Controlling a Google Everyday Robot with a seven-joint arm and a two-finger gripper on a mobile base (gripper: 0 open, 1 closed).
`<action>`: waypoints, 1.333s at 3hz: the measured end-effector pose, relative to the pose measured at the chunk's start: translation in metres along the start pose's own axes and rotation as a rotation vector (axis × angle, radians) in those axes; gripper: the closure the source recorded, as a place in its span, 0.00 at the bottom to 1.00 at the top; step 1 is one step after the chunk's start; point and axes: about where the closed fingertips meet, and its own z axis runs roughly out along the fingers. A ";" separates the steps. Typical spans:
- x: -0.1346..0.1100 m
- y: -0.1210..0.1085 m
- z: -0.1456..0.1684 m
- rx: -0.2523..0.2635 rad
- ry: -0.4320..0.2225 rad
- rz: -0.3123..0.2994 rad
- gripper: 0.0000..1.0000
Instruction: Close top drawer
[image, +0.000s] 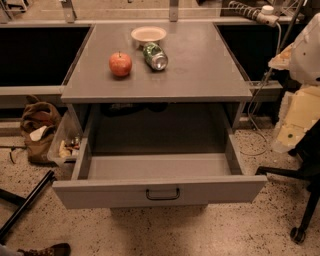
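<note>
The top drawer (159, 167) of the grey cabinet stands pulled far out toward me. Its flat grey front panel (100, 194) is nearest, with a small dark bail handle (162, 194) at its centre. The long grey side walls run back under the cabinet top (200, 75), and the drawer's inside looks empty. No other drawer fronts show. My gripper is in view. A white part of my arm (306, 45) shows at the right edge, apart from the drawer.
A red apple (120, 64), a green can (155, 56) lying on its side and a pale bowl (148, 34) rest on the cabinet top. A brown bag (37, 127) and a clear bin (65, 142) stand left. A black chair base (300, 200) stands right. A black pole (25, 202) lies on the floor.
</note>
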 end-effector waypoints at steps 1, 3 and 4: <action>-0.001 -0.001 -0.001 0.005 0.000 -0.002 0.00; -0.009 0.048 0.083 -0.079 -0.108 0.093 0.00; -0.012 0.089 0.142 -0.186 -0.188 0.142 0.00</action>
